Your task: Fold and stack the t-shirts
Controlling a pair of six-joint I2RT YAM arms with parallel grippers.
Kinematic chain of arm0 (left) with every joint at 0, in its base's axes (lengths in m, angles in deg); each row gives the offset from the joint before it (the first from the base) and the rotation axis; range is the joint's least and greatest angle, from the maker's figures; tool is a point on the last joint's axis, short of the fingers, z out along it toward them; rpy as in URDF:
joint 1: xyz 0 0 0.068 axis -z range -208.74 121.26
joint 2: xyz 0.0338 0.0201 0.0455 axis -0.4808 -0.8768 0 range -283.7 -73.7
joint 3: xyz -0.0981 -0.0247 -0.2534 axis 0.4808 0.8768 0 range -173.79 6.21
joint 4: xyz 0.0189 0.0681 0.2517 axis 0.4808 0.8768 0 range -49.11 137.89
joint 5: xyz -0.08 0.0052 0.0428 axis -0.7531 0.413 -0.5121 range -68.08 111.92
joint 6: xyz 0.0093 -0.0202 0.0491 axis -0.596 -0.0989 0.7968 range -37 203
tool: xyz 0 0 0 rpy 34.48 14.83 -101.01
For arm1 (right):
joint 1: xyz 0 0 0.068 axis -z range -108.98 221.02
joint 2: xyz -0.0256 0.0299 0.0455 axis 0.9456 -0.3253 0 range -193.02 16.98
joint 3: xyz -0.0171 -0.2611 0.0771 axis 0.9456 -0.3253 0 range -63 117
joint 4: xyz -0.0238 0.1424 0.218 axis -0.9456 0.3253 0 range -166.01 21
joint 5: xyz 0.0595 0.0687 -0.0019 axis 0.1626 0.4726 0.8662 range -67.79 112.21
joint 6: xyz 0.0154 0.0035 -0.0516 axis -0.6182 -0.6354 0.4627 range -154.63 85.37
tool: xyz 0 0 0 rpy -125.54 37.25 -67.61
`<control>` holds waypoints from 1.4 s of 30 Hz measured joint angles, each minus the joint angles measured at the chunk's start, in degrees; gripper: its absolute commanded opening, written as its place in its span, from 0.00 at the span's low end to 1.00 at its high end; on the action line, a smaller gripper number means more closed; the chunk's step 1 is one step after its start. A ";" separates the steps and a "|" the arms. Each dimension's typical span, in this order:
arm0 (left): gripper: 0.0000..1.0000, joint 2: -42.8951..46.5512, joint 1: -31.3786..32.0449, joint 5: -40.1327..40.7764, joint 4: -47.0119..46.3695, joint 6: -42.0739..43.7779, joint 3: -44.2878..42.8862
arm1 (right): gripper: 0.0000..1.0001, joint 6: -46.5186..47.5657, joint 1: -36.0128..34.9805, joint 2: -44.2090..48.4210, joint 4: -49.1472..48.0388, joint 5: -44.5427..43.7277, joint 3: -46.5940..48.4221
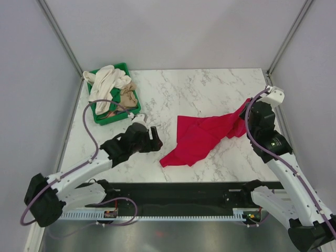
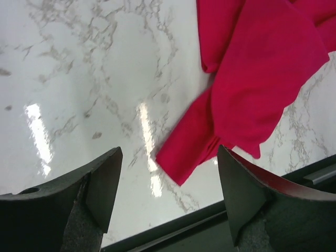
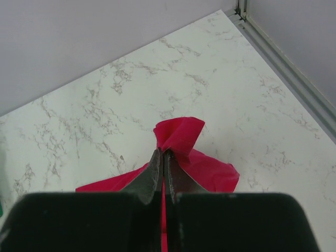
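Observation:
A crimson-red t-shirt (image 1: 202,134) lies crumpled across the marble table, stretched from its lower-left corner up to the right. My right gripper (image 1: 246,112) is shut on the shirt's right end; in the right wrist view the fingertips (image 3: 163,153) pinch a bunched fold of red fabric (image 3: 181,134). My left gripper (image 1: 156,137) hovers just left of the shirt, open, with nothing between its fingers. In the left wrist view its gripper (image 2: 169,149) stands wide above the table, and the shirt's sleeve end (image 2: 184,157) lies below it. A cream-white t-shirt (image 1: 107,79) and a tan one (image 1: 127,95) are heaped in the tray.
A green plastic tray (image 1: 119,116) sits at the table's back left corner. Grey walls with metal frame posts (image 1: 63,37) enclose the table on three sides. A black rail (image 1: 178,189) runs along the near edge between the arm bases.

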 measured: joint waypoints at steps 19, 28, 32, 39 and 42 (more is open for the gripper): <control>0.77 -54.62 0.09 -21.94 -23.58 9.79 -34.45 | 0.00 -0.33 0.00 2.84 0.02 6.75 -2.38; 0.25 -62.38 0.70 -26.10 -24.22 9.90 -41.51 | 0.00 0.13 0.02 2.80 0.02 7.06 -2.82; 0.02 -62.79 0.81 -26.53 -23.10 9.92 -41.77 | 0.00 0.31 0.07 2.80 0.02 7.02 -3.17; 0.02 -57.29 0.96 -22.99 -16.31 10.10 -40.76 | 0.00 0.39 0.07 2.03 0.00 6.10 -3.34; 0.02 -49.70 1.22 -19.28 -10.71 10.64 -40.65 | 0.00 0.52 0.11 0.04 0.17 4.90 -2.23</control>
